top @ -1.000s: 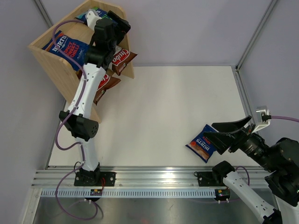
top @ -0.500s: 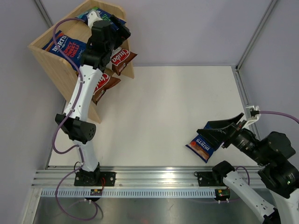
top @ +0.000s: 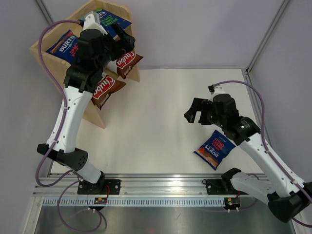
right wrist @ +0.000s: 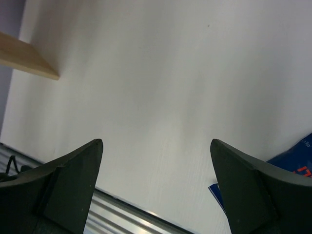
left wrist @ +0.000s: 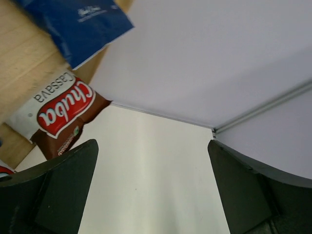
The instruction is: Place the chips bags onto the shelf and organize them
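The wooden shelf point(top: 51, 56) stands at the far left corner. It holds two blue Burts bags point(top: 66, 44) point(top: 111, 19) on top and two brown-and-white Chuba bags point(top: 126, 60) point(top: 104, 87) below. A third blue Burts bag point(top: 217, 147) lies flat on the table at the near right. My left gripper point(top: 126, 41) is open and empty in front of the shelf. Its wrist view shows a Chuba bag point(left wrist: 63, 113), a blue bag point(left wrist: 83, 24) and the open gripper point(left wrist: 151, 142). My right gripper point(top: 195, 114) is open and empty above the table, up and left of the lying bag point(right wrist: 298, 160); it also shows in the right wrist view point(right wrist: 156, 141).
A white table top point(top: 161, 117) is enclosed by pale walls. A metal rail point(top: 161, 187) runs along the near edge and shows in the right wrist view point(right wrist: 122, 212). A wooden shelf edge point(right wrist: 27, 61) shows at that view's upper left.
My right arm has swung down from the near right edge to over the table, past the lying blue bag. My left arm has shifted left and drawn back from the shelf.
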`<action>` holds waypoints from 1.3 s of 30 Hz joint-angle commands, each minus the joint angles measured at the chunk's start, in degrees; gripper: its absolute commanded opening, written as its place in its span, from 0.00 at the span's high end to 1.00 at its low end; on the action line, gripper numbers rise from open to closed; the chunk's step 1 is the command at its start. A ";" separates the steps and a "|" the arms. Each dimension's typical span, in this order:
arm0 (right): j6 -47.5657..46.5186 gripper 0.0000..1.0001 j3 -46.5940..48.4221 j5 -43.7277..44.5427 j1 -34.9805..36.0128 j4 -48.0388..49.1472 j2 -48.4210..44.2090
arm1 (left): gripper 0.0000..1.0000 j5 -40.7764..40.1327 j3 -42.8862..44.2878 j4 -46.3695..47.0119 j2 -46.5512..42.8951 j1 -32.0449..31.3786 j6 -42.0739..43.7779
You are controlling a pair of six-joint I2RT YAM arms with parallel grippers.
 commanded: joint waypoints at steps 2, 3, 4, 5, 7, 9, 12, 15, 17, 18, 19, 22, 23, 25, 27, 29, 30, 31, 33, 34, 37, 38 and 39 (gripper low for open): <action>1.78 0.01 -2.56 2.67 -0.25 6.28 4.64 | 0.01 3.42 5.82 -1.27 -3.94 -1.22 7.13; 2.40 0.01 -3.78 1.60 -0.25 7.26 4.82 | 0.01 3.76 5.83 -1.11 -3.77 -0.78 7.83; 3.11 0.01 -4.40 0.98 -0.25 8.31 4.82 | 0.01 4.98 5.92 -1.02 -3.51 0.44 8.10; 3.72 0.01 -5.11 -2.94 -0.25 10.84 4.30 | 0.01 6.21 5.13 -0.15 -3.16 0.98 8.45; 4.87 0.01 -5.82 -4.21 -0.25 11.92 3.95 | 0.01 10.59 5.39 -0.14 -0.62 2.29 8.11; 4.87 0.01 -5.29 -4.92 -0.25 11.75 3.16 | 0.01 13.68 5.91 0.12 1.41 4.14 7.40; 3.91 0.01 -4.15 -2.11 -0.25 9.12 1.31 | 0.01 18.51 5.75 1.70 2.56 3.62 7.92; 2.06 0.00 -2.75 3.69 -0.25 4.99 0.87 | 0.01 19.32 4.43 5.56 -0.77 0.90 9.85; 1.27 0.01 -2.65 6.23 -0.42 3.41 0.78 | 0.01 19.93 3.11 7.93 -3.66 -0.16 10.12; 1.27 0.01 -3.00 7.46 -0.60 2.96 0.69 | 0.01 20.28 2.76 8.64 -4.55 -0.42 10.12; 1.27 0.01 -3.09 8.78 -0.69 2.53 0.69 | 0.01 21.07 2.23 8.91 -5.34 -0.60 10.21; 0.92 0.00 -2.74 14.23 -2.35 -0.46 1.48 | 0.01 27.11 -0.05 11.45 -8.94 -1.83 9.77; 0.57 0.01 -2.39 15.20 -4.71 -2.64 2.88 | 0.01 28.71 -3.11 12.77 -10.26 -3.40 9.77; -0.05 0.01 -1.34 13.73 -9.37 -4.33 5.08 | 0.01 30.13 -6.02 12.17 -13.15 -7.51 11.25; -0.58 0.00 -1.94 8.55 -17.86 -4.77 8.33 | 0.01 28.30 -13.30 10.06 -15.62 -10.87 12.58; 0.38 0.01 -3.00 9.40 -21.76 -4.60 9.74 | 0.01 26.27 -25.64 12.86 -21.15 -15.26 12.23; 1.00 0.01 -4.66 10.02 -24.57 -4.34 9.48 | 0.01 25.65 -30.51 14.26 -23.43 -16.50 11.27; 1.35 0.01 -5.89 10.72 -25.81 -3.73 8.96 | 0.01 25.13 -34.56 17.15 -27.02 -18.42 10.66; 2.50 0.01 -9.14 9.94 -29.14 -1.97 7.20 | 0.01 25.82 -45.03 18.75 -30.30 -19.93 9.43; 2.50 0.01 -10.03 8.37 -29.25 -1.27 6.59 | 0.01 26.52 -47.84 19.80 -32.83 -21.07 8.98; 3.11 0.01 -13.37 5.48 -31.80 1.37 6.58 | 0.01 31.25 -58.74 22.44 -35.57 -22.83 8.10; 3.29 0.01 -15.03 3.80 -31.98 4.08 7.10 | 0.01 31.53 -60.86 22.71 -36.98 -23.10 7.84; 3.03 0.01 -15.57 2.31 -32.06 5.32 7.72 | 0.01 32.06 -64.97 23.06 -37.95 -23.27 7.49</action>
